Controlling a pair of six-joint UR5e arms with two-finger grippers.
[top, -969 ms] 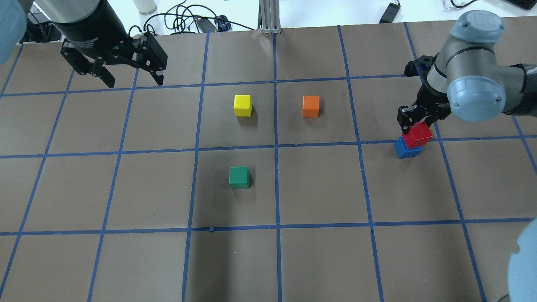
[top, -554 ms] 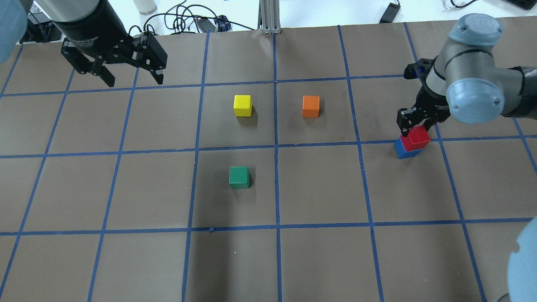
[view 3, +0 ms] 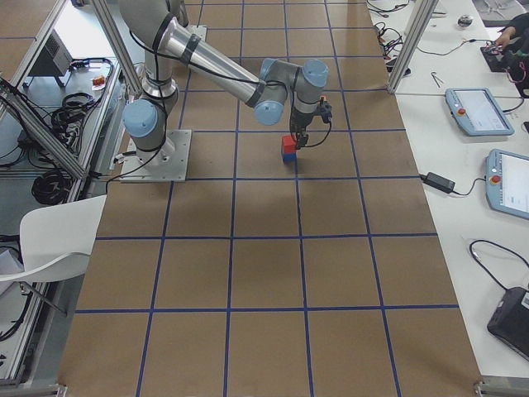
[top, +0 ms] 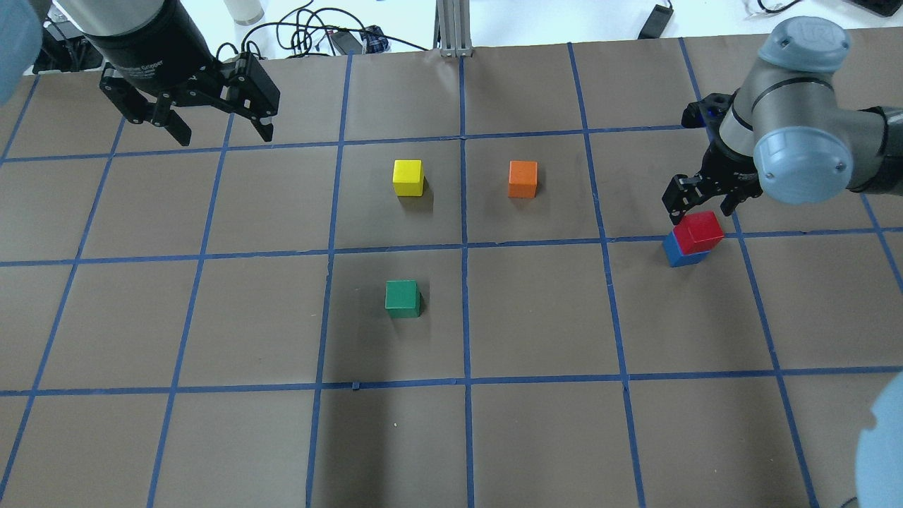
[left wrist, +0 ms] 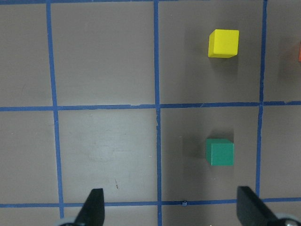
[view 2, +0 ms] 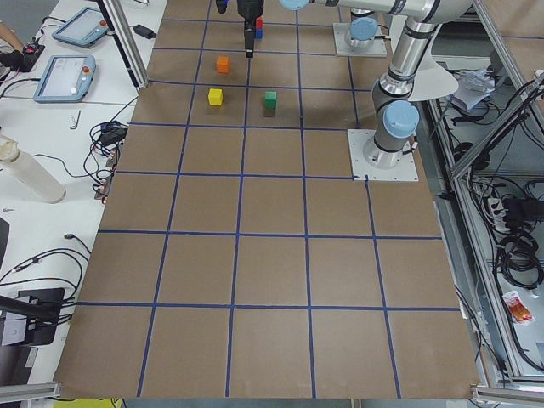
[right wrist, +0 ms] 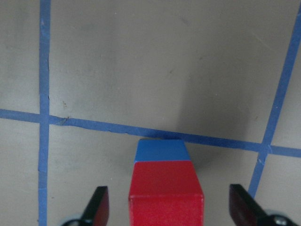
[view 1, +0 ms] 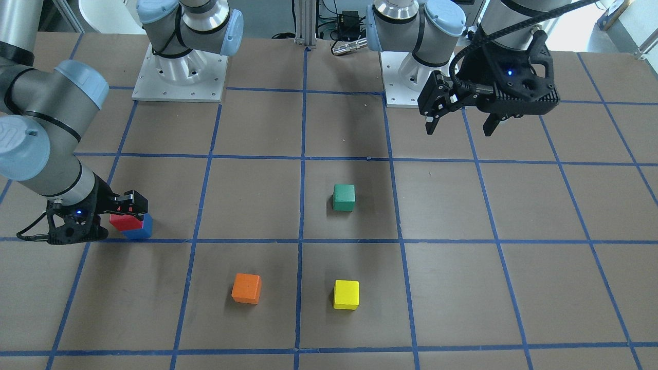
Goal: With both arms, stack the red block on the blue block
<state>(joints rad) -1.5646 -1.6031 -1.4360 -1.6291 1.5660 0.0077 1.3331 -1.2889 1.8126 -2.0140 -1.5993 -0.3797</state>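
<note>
1. Red block [top: 698, 231] sits on blue block [top: 679, 252], at the tabletop's [top: 536, 317] right side; stacking looks done.
2. Right fingers [right wrist: 99, 206] are spread either side of red, not touching: released so the stack stands alone.
3. Left fingers [left wrist: 94, 208] are open and empty, parked well apart, likely to stay out of the way.

right pincer [top: 698, 209] — opened, let go | red block [top: 698, 231] — seated on blue block [top: 676, 252]

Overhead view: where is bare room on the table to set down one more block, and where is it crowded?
The bottom row of squares, below the green block, is bare. So is the square between it and the blue block. Crowded: the red block on the blue block, with the open right gripper close above.
</note>
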